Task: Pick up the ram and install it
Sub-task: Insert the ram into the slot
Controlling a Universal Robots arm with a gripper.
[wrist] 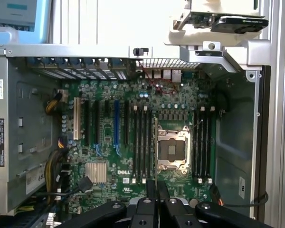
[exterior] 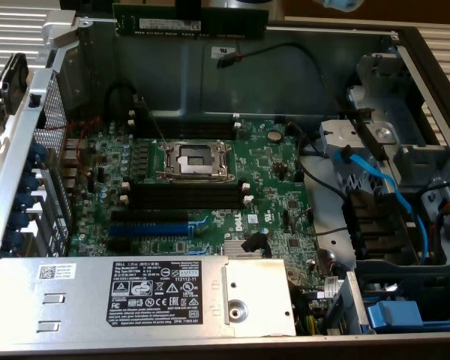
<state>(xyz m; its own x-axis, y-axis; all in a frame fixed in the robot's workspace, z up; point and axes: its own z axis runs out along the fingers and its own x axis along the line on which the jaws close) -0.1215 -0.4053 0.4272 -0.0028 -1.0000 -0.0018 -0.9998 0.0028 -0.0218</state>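
The ram (exterior: 191,20), a long green stick with a pale label strip, hangs level above the far wall of the open computer case. My gripper (exterior: 189,6) is shut on its top edge. In the wrist view the ram (wrist: 156,173) shows edge-on as a thin strip between the two dark fingers (wrist: 151,190) of my gripper (wrist: 156,190). Far below it lies the green motherboard (exterior: 270,180). Its long black memory slots (exterior: 184,196) (wrist: 140,142) flank the metal CPU socket (exterior: 195,159) (wrist: 172,149).
A blue expansion slot (exterior: 146,225) lies beside the black slots. The grey power supply (exterior: 165,292) fills the near side. Blue cables (exterior: 375,187) and a drive cage (exterior: 405,150) stand on the exterior view's right. The case walls (exterior: 285,67) ring the board.
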